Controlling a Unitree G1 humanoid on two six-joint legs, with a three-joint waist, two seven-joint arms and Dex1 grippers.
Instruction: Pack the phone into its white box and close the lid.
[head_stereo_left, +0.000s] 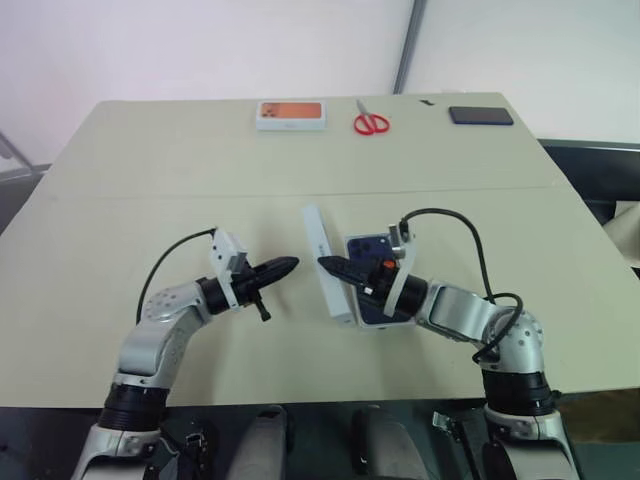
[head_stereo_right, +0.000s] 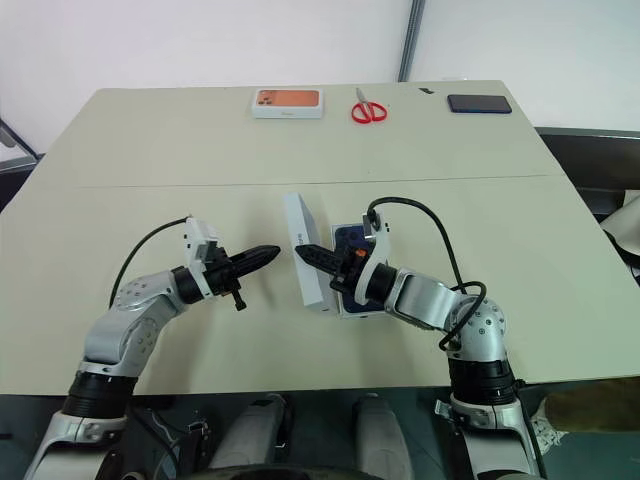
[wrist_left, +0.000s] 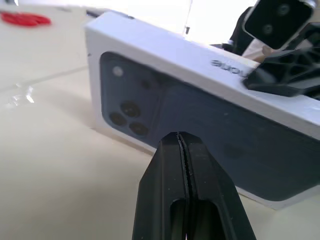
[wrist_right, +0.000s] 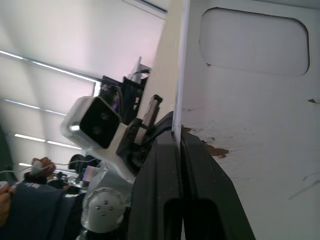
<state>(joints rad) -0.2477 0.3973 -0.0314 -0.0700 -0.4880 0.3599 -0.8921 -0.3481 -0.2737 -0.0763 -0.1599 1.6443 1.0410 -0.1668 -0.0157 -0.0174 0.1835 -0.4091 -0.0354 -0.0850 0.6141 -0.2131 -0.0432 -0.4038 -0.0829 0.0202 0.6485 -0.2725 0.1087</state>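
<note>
The white rectangular lid (head_stereo_left: 327, 262) with a printed phone stands on edge on the wide beige bench (head_stereo_left: 120, 190) before pale walls. The right pincer (head_stereo_left: 330, 265) is clamped on its rim; the left pincer (head_stereo_left: 285, 266), closed and empty, points at it.

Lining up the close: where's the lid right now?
The lid stands on edge mid-table, pinched by the right gripper, beside the phone.
</note>
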